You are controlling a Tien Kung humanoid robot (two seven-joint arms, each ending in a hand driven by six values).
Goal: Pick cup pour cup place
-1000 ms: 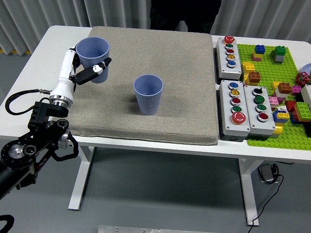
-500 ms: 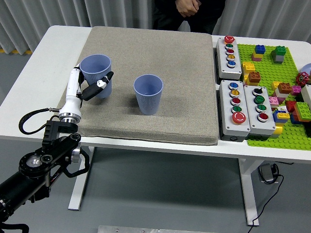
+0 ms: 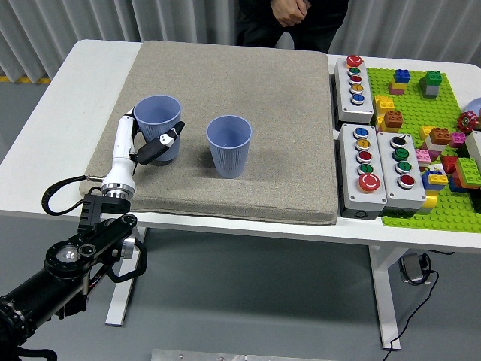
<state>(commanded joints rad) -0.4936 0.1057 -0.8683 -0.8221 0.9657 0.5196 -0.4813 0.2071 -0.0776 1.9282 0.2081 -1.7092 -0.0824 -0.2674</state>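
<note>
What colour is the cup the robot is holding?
Pale blue-lilac, seen in the head view: the cup in the left hand.

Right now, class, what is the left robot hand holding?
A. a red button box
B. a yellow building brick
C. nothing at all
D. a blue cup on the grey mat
D: the left robot hand is wrapped around a blue cup over the grey mat, beside the free-standing second cup.
</note>
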